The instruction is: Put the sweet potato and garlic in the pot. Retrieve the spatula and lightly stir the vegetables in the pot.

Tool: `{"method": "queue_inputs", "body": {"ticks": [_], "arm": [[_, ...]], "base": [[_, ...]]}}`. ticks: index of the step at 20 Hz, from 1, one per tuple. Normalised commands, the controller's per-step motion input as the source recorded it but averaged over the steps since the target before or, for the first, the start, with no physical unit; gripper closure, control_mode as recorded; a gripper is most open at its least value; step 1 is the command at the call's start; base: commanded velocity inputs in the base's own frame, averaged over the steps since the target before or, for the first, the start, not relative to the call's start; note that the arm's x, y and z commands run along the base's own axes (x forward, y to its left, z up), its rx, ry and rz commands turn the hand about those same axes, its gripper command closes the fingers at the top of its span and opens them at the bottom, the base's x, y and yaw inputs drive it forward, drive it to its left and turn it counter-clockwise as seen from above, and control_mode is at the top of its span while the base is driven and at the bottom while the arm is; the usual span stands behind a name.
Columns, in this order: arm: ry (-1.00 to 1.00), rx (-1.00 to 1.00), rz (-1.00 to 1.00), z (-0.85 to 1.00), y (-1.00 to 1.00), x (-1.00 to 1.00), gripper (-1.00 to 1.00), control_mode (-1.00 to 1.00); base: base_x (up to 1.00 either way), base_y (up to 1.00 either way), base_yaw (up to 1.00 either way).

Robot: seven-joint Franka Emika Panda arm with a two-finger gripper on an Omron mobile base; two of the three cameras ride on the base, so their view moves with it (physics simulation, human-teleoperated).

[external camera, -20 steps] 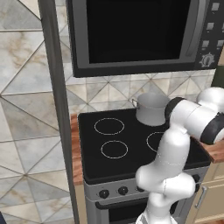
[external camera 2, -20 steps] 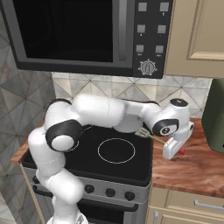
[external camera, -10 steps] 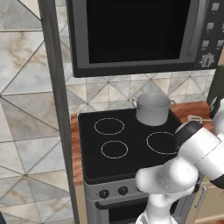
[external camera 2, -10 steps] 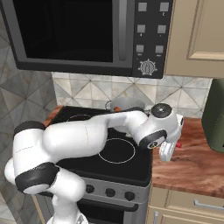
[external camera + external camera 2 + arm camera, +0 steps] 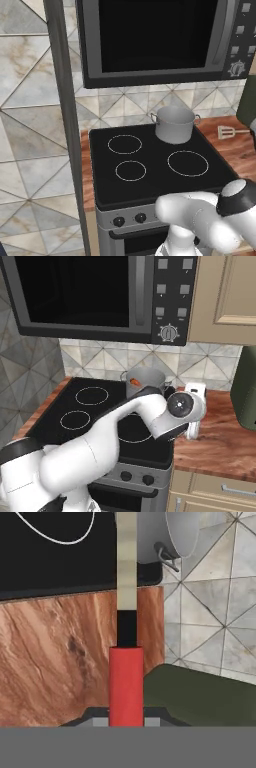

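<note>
Pot (image 5: 174,124) first: the grey metal cylinder stands on the black stovetop (image 5: 155,165), at the back right corner, under the microwave (image 5: 160,40). From the right base view the pot (image 5: 145,378) shows a small reddish-orange lump inside, near its front rim, which is the sweet potato (image 5: 135,382). I cannot make out anything else inside the pot.

To the right of the pot, above the wooden counter (image 5: 240,150), is the spatula (image 5: 227,132), held in the gripper, its pale slotted head toward the pot in the left base view. In the hand view the spatula (image 5: 126,637) runs straight up the middle: red handle nearest the camera, then a black section, then a pale blade reaching toward the pot's side and loop handle.

The gripper (image 5: 192,423) hangs over the counter just right of the pot, beyond the stove's right edge. The red handle sits right at its fingers, and they are clamped on it. A dark green appliance (image 5: 247,388) stands on the counter, farther right of the pot.
</note>
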Motion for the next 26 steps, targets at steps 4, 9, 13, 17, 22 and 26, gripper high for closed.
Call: {"method": "queue_inputs", "body": {"ticks": [4, 9, 13, 17, 22, 26], "arm": [[-0.31, -0.12, 0.15, 0.45, 0.11, 0.02, 1.0, -1.0], [-0.42, -0.2, 0.13, 0.49, 0.24, 0.0, 1.0, -1.0], [-0.36, -0.17, 0.11, 0.44, 0.23, -0.02, 1.0, -1.0], [-0.34, -0.17, 0.08, 0.36, 0.19, 0.0, 1.0, -1.0], [-0.38, -0.18, 0.1, 0.16, 0.01, 0.0, 1.0, -1.0], [-0.38, -0.24, 0.08, 0.14, 0.0, -0.03, 1.0, -1.0]], "base": [[0.0, 0.0, 0.0], [0.0, 0.0, 0.0], [0.0, 0.0, 0.0], [0.0, 0.0, 0.0], [0.0, 0.0, 0.0], [0.0, 0.0, 0.0]]}}
